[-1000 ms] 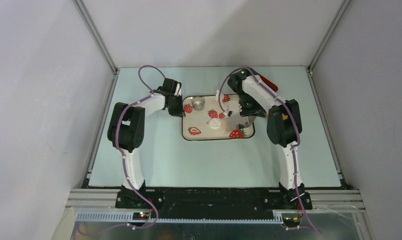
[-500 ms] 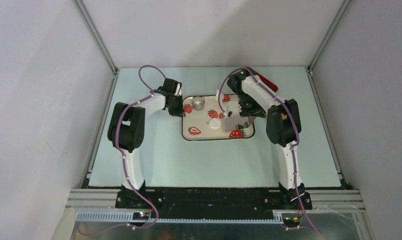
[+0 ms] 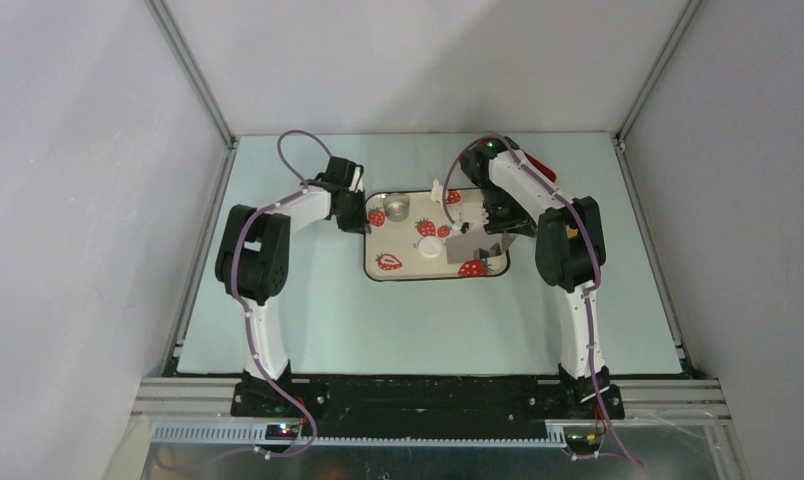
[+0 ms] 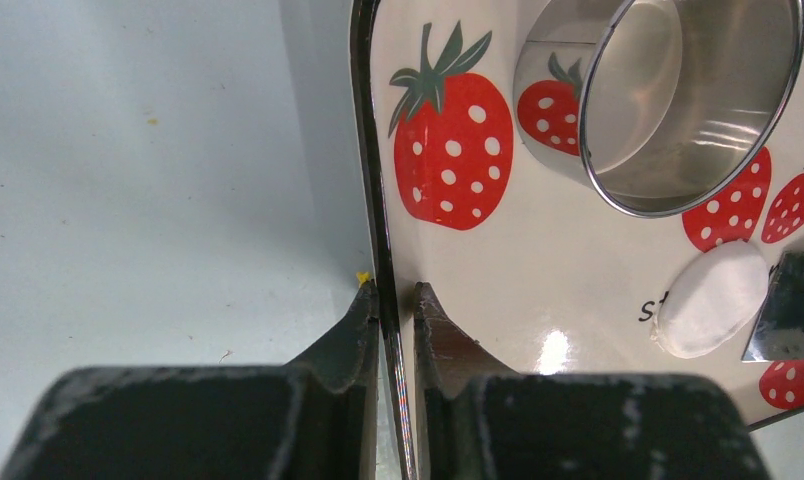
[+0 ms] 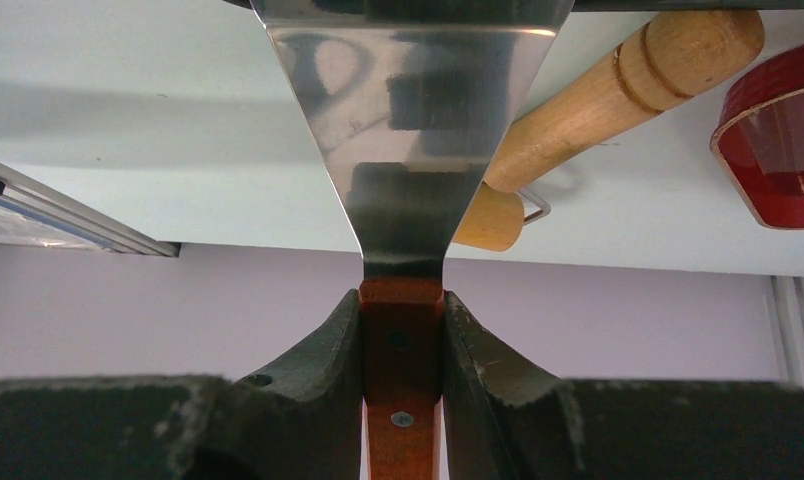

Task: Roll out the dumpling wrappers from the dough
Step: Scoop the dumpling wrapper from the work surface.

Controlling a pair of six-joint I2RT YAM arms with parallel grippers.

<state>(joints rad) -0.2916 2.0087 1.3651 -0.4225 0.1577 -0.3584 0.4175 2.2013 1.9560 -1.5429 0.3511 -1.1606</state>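
Observation:
A strawberry-print tray (image 3: 393, 270) lies mid-table. On it rests the dough (image 3: 431, 249), a thick white flattened lump (image 4: 711, 298). My left gripper (image 3: 362, 216) is shut on the tray's left rim (image 4: 376, 200), one finger outside and one inside (image 4: 390, 295). My right gripper (image 3: 488, 228) is shut on the red-brown wooden handle (image 5: 402, 330) of a metal spatula. The spatula's shiny blade (image 3: 475, 245) hangs just right of the dough, and its corner (image 4: 790, 320) shows beside the lump. The dumpling wrappers are out of view.
A small silvery round cup (image 3: 396, 208) stands on the tray's back left (image 4: 668, 95). Behind the right arm lie a wooden rolling pin (image 5: 618, 95) and a red dish (image 3: 538, 165). Grey walls enclose the table on three sides.
The spatula blade has barely moved over the tray beside the dough. The left arm has held still on the rim.

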